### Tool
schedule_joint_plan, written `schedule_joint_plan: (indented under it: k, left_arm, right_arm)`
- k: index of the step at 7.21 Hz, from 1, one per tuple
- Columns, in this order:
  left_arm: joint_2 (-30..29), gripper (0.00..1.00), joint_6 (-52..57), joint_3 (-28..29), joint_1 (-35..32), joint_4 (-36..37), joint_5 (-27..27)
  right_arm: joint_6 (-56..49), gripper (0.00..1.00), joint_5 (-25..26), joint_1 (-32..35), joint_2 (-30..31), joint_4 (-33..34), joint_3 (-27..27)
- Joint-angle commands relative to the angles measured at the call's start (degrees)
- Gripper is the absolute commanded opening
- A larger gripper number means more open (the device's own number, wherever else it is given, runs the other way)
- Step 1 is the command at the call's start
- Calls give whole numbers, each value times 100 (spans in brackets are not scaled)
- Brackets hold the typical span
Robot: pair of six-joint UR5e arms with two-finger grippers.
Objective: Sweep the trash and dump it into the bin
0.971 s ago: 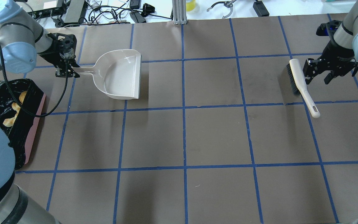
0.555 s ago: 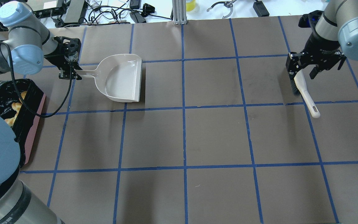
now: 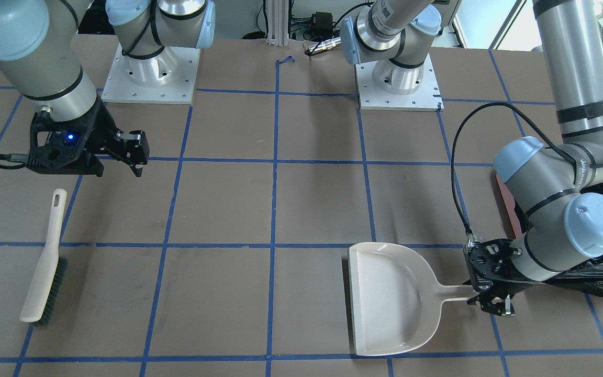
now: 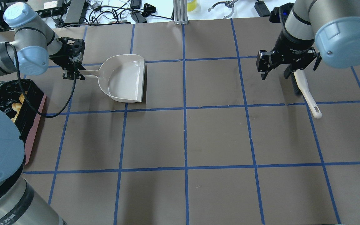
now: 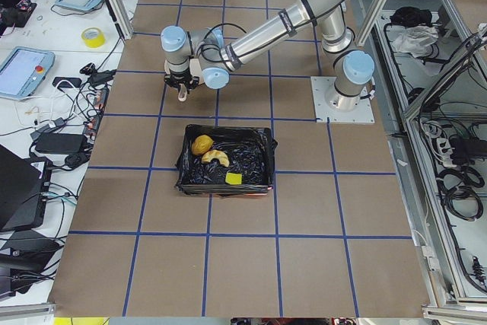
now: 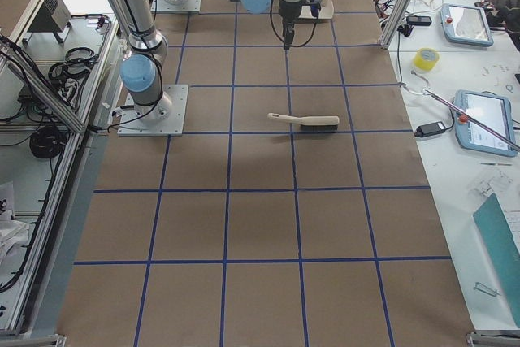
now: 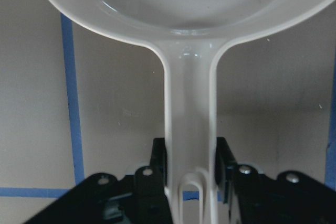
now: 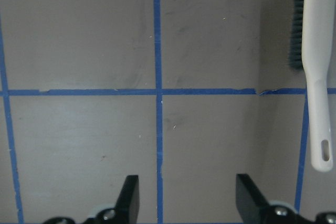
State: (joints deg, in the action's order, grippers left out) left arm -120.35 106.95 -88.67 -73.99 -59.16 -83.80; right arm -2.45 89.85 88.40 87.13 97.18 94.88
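Note:
The pale grey dustpan (image 4: 125,78) lies flat on the table, at far left in the overhead view, and looks empty. My left gripper (image 4: 73,73) is shut on the end of its handle (image 7: 189,103); it also shows in the front view (image 3: 492,303). The bin (image 5: 228,161), lined with black plastic, stands at the left table edge (image 4: 36,131) and holds yellow trash pieces (image 5: 202,144). The brush (image 4: 305,90) lies on the table at far right (image 3: 45,267). My right gripper (image 4: 275,73) is open and empty above the table, beside the brush (image 8: 315,77).
Cables, tools and a roll of yellow tape (image 4: 192,4) lie on the white bench beyond the table's far edge. A metal post (image 4: 180,12) stands at that edge. The two arm bases (image 3: 149,68) are bolted to the near side. Blue tape lines grid the brown surface.
My right gripper has moved left, from the right of the brush across it to its left, still open. My left gripper has shifted the dustpan slightly right; it now lies flatter.

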Motion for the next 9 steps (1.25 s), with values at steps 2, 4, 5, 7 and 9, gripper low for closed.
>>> schedule_joint_plan:
  k: [2, 4, 5, 7, 9]
  left_arm:
    - [-32, 58, -174, -63, -19, -8, 13]
    - [3, 89, -236, -37, -45, -8, 13]
    - [212, 97, -280, -10, -63, -26, 30]
    - [931, 95, -1405, -88, -308, -357, 48]
    - [1845, 95, -2518, -98, -467, -1270, 39]
  right_arm:
    - [105, 72, 58, 187, 288, -874, -591]
    - [61, 74, 15, 178, 261, -824, -576]
    - [61, 89, -29, 178, 235, -806, -602]
    - [34, 100, 67, 116, 217, -850, -620]
    - [43, 100, -11, 134, 244, -789, -620]
